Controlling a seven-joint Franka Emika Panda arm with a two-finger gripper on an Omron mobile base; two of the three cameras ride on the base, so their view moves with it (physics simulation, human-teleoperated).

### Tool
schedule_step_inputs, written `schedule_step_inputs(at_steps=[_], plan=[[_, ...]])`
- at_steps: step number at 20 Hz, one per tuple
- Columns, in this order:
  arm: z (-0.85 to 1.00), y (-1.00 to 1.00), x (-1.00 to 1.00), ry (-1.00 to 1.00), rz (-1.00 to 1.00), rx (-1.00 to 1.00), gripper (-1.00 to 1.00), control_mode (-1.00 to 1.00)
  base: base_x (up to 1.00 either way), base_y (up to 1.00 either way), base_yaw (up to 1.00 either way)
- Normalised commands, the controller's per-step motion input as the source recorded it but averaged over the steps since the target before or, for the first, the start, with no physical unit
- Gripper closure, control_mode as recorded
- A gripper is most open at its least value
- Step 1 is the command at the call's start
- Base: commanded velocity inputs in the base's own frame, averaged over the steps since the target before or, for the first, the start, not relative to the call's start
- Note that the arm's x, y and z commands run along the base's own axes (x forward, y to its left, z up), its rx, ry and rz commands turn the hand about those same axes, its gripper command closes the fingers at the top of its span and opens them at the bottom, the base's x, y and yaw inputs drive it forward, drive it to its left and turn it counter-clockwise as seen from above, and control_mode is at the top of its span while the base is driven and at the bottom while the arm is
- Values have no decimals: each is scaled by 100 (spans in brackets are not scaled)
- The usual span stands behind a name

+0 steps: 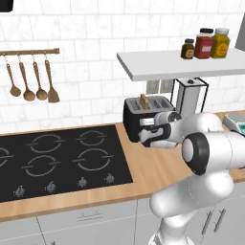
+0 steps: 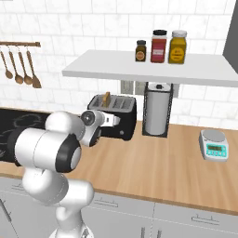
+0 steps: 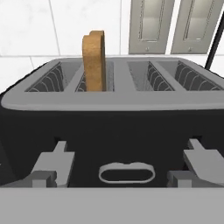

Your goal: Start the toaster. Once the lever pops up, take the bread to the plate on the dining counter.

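The end effector, spread fully wide and holding nothing, faces the toaster front just ahead, the bread standing upright in a left slot above.

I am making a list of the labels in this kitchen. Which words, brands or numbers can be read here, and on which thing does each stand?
No text can be read.
Three jars on the shelf: coloured labels, too blurred to read.
Kitchen scale: display too small to read.
Toaster: a blank oval mark, no letters.
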Motion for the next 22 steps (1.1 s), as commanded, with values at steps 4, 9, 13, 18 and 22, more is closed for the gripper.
schedule_step_inputs(at_steps=[4,9,13,18,22], plan=[[0,0,6,0,0,0,-100,-100,0,0,0],[0,0,7,0,0,0,-100,-100,0,0,0],[-16,0,0,0,0,0,-100,-100,0,0,0],[-27,0,0,0,0,0,-100,-100,0,0,0],[-32,0,0,0,0,0,-100,-100,0,0,0]])
